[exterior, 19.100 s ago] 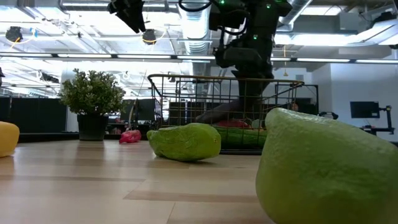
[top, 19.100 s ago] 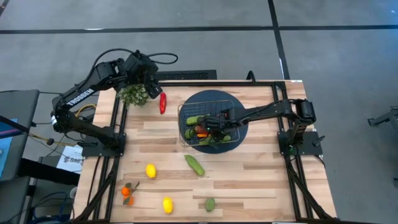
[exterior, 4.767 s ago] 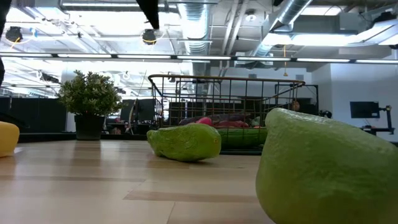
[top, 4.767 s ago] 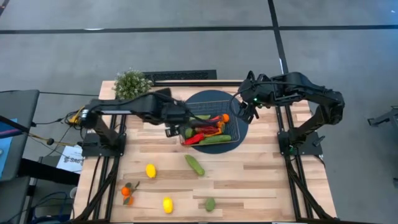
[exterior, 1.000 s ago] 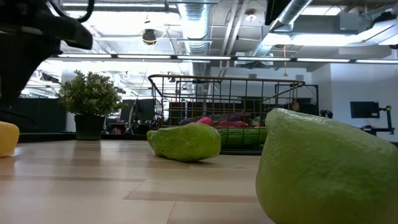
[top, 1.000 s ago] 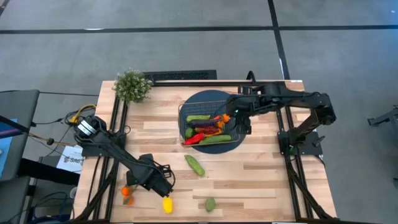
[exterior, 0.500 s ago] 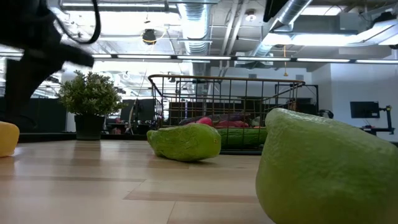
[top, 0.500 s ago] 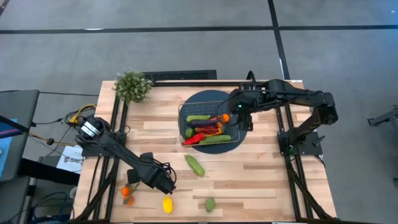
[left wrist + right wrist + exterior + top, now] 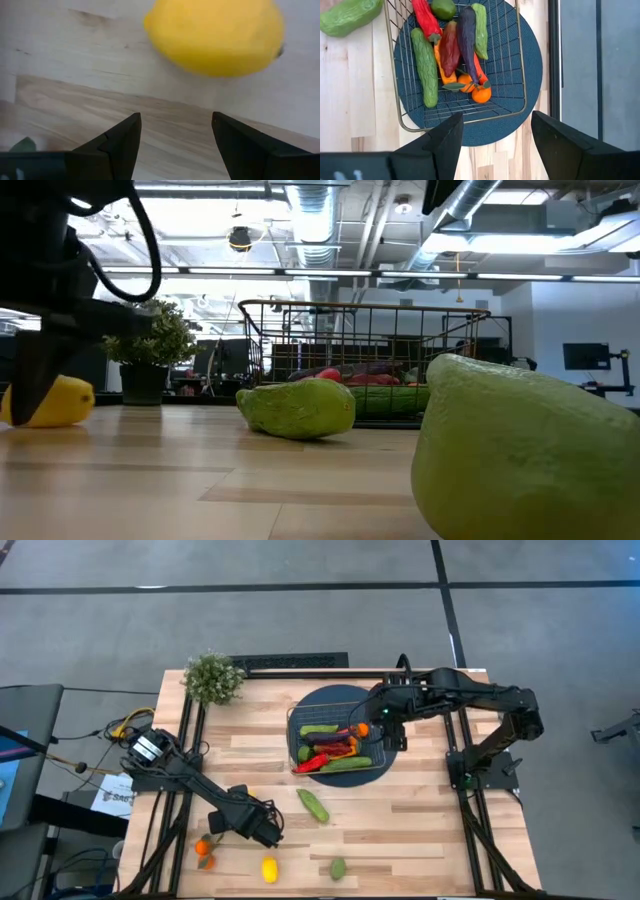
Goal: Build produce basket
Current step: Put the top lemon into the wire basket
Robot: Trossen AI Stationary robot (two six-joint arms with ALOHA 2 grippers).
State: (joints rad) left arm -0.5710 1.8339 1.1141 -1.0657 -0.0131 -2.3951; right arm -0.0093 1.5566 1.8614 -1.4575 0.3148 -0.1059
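Left gripper (image 9: pixel 268 833): low over the table's near-left part, jaws apart and empty, a lemon (image 9: pixel 215 35) just ahead on the wood.
Right gripper (image 9: pixel 392 738): raised above the basket's right edge, jaws wide, empty.
Basket (image 9: pixel 520 75): on the round blue mat (image 9: pixel 532 60), holding cucumbers, peppers, eggplant, oranges.
Loose produce: green cucumber (image 9: pixel 313 805), lime (image 9: pixel 338 868), second lemon (image 9: pixel 269 869).
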